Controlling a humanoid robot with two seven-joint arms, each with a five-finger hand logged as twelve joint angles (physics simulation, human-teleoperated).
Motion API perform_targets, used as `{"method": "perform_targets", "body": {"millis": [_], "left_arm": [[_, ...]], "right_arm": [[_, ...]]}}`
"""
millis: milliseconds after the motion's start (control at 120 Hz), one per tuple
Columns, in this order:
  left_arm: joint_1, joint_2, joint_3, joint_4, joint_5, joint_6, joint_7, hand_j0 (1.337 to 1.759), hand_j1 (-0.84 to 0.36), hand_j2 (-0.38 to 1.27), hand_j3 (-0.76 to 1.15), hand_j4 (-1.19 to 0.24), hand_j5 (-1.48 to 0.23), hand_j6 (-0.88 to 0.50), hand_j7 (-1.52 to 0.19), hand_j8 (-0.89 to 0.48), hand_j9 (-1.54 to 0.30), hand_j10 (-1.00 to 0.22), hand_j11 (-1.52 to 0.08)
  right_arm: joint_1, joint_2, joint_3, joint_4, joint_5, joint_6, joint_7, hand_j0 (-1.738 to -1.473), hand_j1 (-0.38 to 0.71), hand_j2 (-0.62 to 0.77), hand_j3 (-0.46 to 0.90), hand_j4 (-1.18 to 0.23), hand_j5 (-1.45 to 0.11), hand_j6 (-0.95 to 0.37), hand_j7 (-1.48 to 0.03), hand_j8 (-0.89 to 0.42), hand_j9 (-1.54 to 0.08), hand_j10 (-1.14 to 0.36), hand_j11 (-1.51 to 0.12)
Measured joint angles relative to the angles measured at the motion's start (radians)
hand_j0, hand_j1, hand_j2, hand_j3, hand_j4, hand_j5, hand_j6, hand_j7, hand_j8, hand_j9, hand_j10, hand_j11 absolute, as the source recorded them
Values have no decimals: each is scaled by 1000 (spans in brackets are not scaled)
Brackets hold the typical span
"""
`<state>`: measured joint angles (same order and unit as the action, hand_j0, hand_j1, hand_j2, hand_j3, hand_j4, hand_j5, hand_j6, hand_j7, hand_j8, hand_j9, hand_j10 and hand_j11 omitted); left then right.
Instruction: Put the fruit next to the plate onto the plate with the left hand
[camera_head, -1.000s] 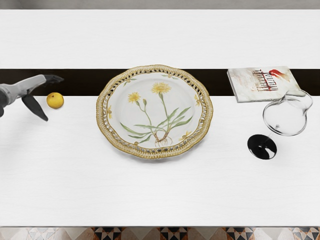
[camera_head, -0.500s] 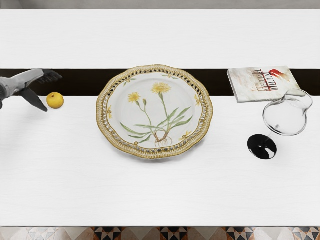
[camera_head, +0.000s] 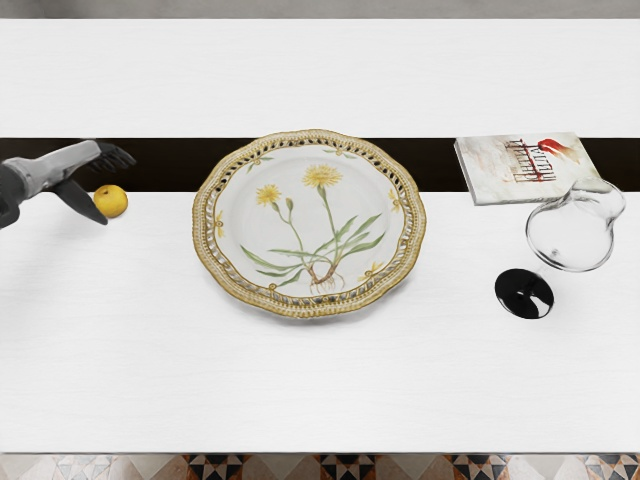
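Left hand (camera_head: 68, 170) is in from the 9 o'clock edge, spread open and holding nothing: the 4 fingers (camera_head: 112, 156) reach toward 3 o'clock over the dark strip (camera_head: 160, 165), and the thumb (camera_head: 88, 200) is splayed down toward 5 o'clock. The right arm isn't in shot.

Biggest thing first: the white table (camera_head: 300, 380) fills the view. The flowered plate (camera_head: 205, 215) sits dead centre, nothing on it yet. The upright wine glass (camera_head: 565, 235) is at 3 o'clock of the plate and the book (camera_head: 520, 168) at 2 o'clock, both well apart from where I'm working, so no worries there. Smallest is the fruit (camera_head: 111, 200), a little yellow ball at 9 o'clock of the plate, near it but clear of the rim, right on the edge of that dark strip.

The thumb tip is just beside the fruit's 9 o'clock side; I can't tell if it's touching. Here's how I'd play it: the ball sits in the open V between thumb and fingers, so I'd bring the fingers down over its 12 o'clock side and close slowly from both sides at once. My guess is 1 lopsided nudge sends it rolling, maybe off into the strip. Once it's pinched, lift enough to clear the raised rim, then carry it toward 3 o'clock.
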<state>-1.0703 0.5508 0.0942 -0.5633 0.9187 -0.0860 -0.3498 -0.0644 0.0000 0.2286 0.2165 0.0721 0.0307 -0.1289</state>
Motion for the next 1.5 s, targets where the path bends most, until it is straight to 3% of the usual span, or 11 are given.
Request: {"method": "perform_targets", "body": {"millis": [1500], "left_arm": [[-3, -12, 30, 6, 0, -13, 1, 1658, -169, 92, 0, -438, -566, -438, -565, -438, -565, -437, -565]], "right_arm": [[-1, 0, 0, 0, 0, 0, 0, -1658, -317, -5, 0, -27, -35, -27, -35, -27, -35, -27, -35]]}}
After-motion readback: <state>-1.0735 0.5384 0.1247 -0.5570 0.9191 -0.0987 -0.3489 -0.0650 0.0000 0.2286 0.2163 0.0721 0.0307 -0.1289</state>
